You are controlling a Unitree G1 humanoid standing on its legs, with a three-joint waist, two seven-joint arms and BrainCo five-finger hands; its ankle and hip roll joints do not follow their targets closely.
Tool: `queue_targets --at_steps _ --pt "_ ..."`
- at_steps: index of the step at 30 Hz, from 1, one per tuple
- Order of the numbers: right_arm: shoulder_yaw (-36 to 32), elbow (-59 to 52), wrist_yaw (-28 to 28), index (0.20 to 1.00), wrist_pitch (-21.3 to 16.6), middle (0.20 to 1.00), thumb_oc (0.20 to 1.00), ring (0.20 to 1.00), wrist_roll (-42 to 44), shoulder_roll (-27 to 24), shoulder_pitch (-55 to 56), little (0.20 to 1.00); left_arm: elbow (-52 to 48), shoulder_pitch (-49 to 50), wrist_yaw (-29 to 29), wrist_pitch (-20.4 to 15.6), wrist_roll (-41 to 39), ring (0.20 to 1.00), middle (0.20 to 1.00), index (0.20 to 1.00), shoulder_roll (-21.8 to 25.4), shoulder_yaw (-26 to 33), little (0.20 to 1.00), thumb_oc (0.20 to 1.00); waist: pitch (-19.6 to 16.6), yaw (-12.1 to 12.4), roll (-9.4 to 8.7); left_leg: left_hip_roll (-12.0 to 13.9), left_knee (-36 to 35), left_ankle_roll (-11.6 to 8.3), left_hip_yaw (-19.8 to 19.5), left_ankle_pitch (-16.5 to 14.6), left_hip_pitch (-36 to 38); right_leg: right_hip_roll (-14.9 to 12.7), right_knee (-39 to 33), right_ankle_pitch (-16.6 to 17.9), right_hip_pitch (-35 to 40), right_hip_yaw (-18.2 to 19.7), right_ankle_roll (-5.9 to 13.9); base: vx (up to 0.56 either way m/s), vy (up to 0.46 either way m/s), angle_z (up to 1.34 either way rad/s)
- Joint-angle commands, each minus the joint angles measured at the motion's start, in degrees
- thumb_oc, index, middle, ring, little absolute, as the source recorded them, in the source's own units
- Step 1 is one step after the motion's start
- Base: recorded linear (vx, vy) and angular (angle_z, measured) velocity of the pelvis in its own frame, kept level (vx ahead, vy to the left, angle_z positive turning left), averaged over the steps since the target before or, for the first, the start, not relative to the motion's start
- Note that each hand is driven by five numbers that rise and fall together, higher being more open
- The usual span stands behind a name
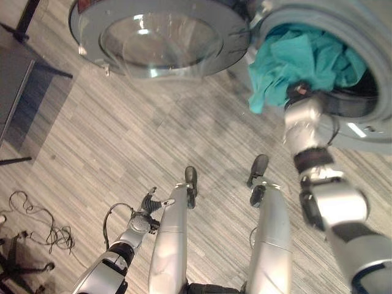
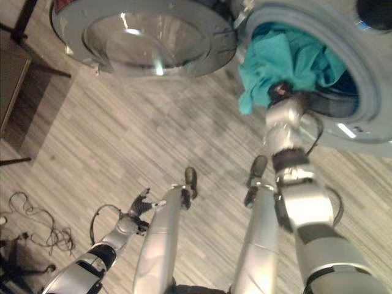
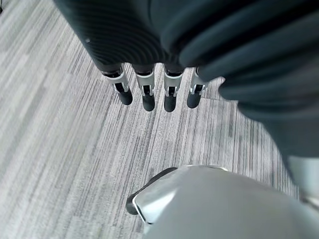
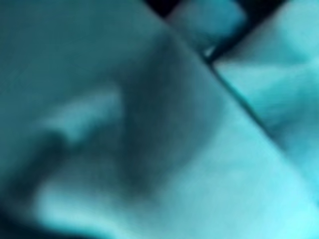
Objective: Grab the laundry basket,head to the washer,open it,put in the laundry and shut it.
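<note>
Left wrist view had the left hand [image 3: 149, 94] low by the robot's side over bare floor [image 1: 122, 141], fingers straight and relaxed, holding nothing. Further out, the right hand [image 1: 299, 92] was pushed into the teal laundry [image 1: 306, 58] at the washer [image 1: 373, 116] mouth; its fingers were buried in cloth, so whether they gripped or just pressed could not be told. The laundry sat bunched in the drum opening, one fold drooping over the lower rim on the door side. It looked light, soft and floppy, likely to snag on the rim; best gathered at that hanging fold and shoved deep. Beyond, the door [image 1: 162, 37] stood swung wide to the left, with open floor beneath it for the closing sweep.
</note>
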Motion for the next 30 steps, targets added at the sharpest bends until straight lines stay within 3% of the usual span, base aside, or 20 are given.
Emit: queue_targets --at_steps 1,4,12,14,18,23,25,26,27,28,30 --pt "0.2 0.7 -1.1 0.200 -1.5 0.200 0.200 0.200 0.6 -5.0 -0.5 0.200 0.7 5.4 1.8 0.7 -2.2 1.000 1.000 1.000 1.9 -2.4 1.000 1.000 -3.9 1.1 2.28 -0.5 8.8 1.92 2.9 -7.7 -1.5 -0.4 -2.1 1.8 -0.6 3.3 5.87 0.04 -0.041 0.17" --pt "0.1 3.9 -1.9 0.200 -2.2 0.200 0.200 0.200 1.4 -13.0 -6.2 0.200 -2.0 6.4 2.1 -0.2 -3.1 1.000 1.000 1.000 3.1 -2.9 1.000 1.000 -5.3 3.1 4.24 -0.6 11.3 1.84 2.0 -8.2 -5.7 -1.1 3.4 -0.8 -5.9 3.6 5.91 0.05 -0.051 0.16" --pt "-0.2 7.4 -4.6 0.200 -2.7 0.200 0.200 0.200 0.2 -22.6 -10.2 0.200 -5.6 10.6 0.9 -0.8 -4.2 1.000 1.000 1.000 4.4 -3.6 1.000 1.000 -6.9 4.2 7.05 -0.4 17.5 0.48 1.3 -10.2 -11.5 -1.6 12.9 -5.9 -14.2 5.1 4.37 0.07 -0.062 0.13" --pt "0.1 6.8 -4.8 0.200 -3.2 0.200 0.200 0.200 0.3 -23.5 -11.3 0.200 -6.1 11.1 0.9 -1.0 -4.5 1.000 1.000 1.000 4.3 -3.6 1.000 1.000 -7.3 4.4 7.22 -0.3 18.0 0.28 1.1 -10.4 -12.1 -1.6 13.7 -6.5 -15.0 5.2 4.27 0.05 -0.089 0.02" --pt "5.1 -4.1 -5.4 0.200 -8.2 0.200 0.200 0.200 -2.5 -26.2 -16.6 0.200 -7.9 12.9 0.4 -1.7 -6.3 1.000 1.000 1.000 4.6 -3.7 1.000 1.000 -7.5 4.2 7.09 0.2 19.7 -0.58 0.2 -10.6 -14.4 -0.9 16.7 -8.0 -18.5 5.3 3.57 0.04 -0.104 0.02" --pt "5.3 -3.8 -6.9 0.200 -9.5 0.200 0.200 0.200 -4.2 -25.1 -15.8 0.200 -9.3 13.1 0.0 -2.0 -6.9 1.000 1.000 1.000 4.8 -4.8 1.000 1.000 -7.6 4.0 6.83 0.1 19.2 -0.79 -0.3 -10.0 -15.6 -0.2 16.6 -7.8 -19.9 5.3 3.25 0.00 -0.051 -0.04" --pt "5.3 -2.8 -7.3 0.871 -8.9 0.871 0.871 0.871 -5.0 -25.1 -15.5 0.871 -9.4 13.1 0.2 -2.0 -6.9 1.000 1.000 1.000 4.9 -4.8 1.000 1.000 -7.8 4.0 6.83 0.1 19.2 -0.79 -0.4 -9.9 -16.0 -0.3 16.6 -7.7 -20.3 5.3 3.21 -0.01 -0.030 -0.04" --pt "5.5 3.2 -9.2 1.000 -6.2 1.000 1.000 1.000 -6.9 -25.2 -14.9 1.000 -9.6 13.4 0.3 -2.0 -7.0 1.000 1.000 1.000 5.2 -5.0 1.000 1.000 -8.0 4.2 6.85 0.1 19.0 -0.75 -0.5 -9.8 -16.3 -0.3 16.4 -7.7 -20.6 5.1 3.08 -0.01 -0.024 -0.03" --pt "7.5 10.6 -11.2 1.000 -0.6 1.000 1.000 1.000 -10.3 -25.6 -15.8 1.000 -9.2 13.5 0.2 -1.7 -7.0 1.000 1.000 1.000 5.8 -5.1 1.000 1.000 -8.2 4.6 6.49 0.2 19.1 -0.79 -0.5 -10.0 -16.4 -0.3 16.5 -7.8 -20.6 5.1 3.10 0.00 0.000 0.00" --pt "9.6 14.1 -10.8 1.000 2.1 1.000 1.000 1.000 -10.6 -24.8 -18.2 1.000 -8.6 13.3 0.2 -1.4 -6.5 1.000 1.000 1.000 6.0 -5.4 1.000 1.000 -8.3 4.6 6.43 0.3 18.9 -0.76 -0.5 -9.7 -16.9 -0.2 16.2 -7.1 -20.9 5.0 3.02 0.00 0.000 0.00" --pt "10.8 12.5 -9.6 1.000 1.9 1.000 1.000 1.000 -9.5 -23.3 -19.1 1.000 -8.6 13.1 0.3 -1.3 -6.5 1.000 1.000 1.000 5.6 -5.3 1.000 1.000 -8.1 4.6 6.56 0.5 18.8 -0.72 -0.4 -9.6 -17.1 0.1 15.8 -6.8 -21.0 4.9 2.99 0.00 0.000 0.00"
